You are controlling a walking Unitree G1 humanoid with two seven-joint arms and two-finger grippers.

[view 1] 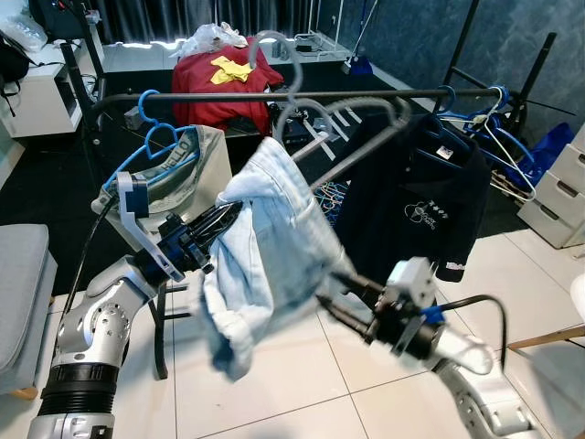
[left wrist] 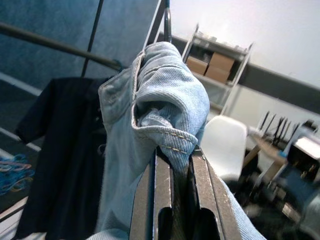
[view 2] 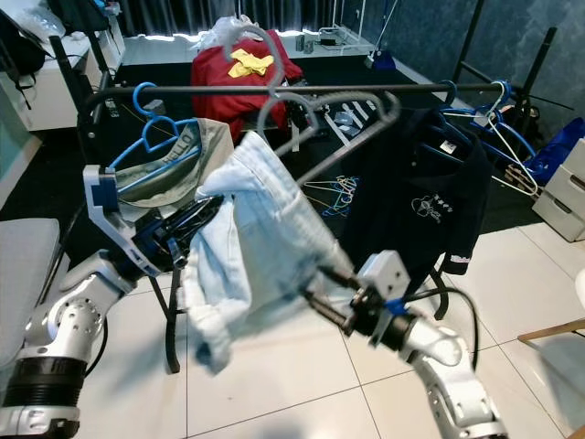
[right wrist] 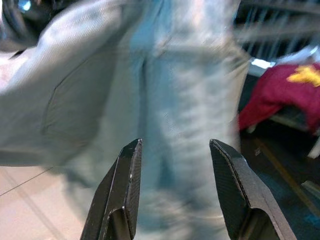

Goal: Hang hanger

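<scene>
Setting: a tiled room with a black clothes rail point(view 1: 366, 94) running across it; behind it a dark carpet, a red heap of laundry point(view 1: 228, 87) and curtains.

On the rail: a black polo shirt point(view 1: 420, 197) to the right, blue hangers point(view 1: 480, 114) at the far right end, and to the left a blue hanger point(view 1: 151, 146) carrying a pale garment.

Task item: a grey wire hanger point(view 1: 297, 105) draped with a light denim garment point(view 1: 270, 247). It is held up in front of the rail and tilted, with its hook raised near rail height but, by the look of it, not yet over the bar.

Left gripper point(left wrist: 172, 172): fingers closed on a fold of the denim garment at the hanger's left shoulder, carrying the load and keeping the fabric from sliding off.

Right gripper point(right wrist: 175, 190): fingers spread apart, clasping nothing, pointed at the hanging denim from just beside it. In the head views it sits low at the garment's right edge, probably placed to steady or guide the lower side. That wrist view is blurred.

Judgement: the step in hand is getting the hook over the rail, into the open stretch between the pale garment and the polo shirt.
</scene>
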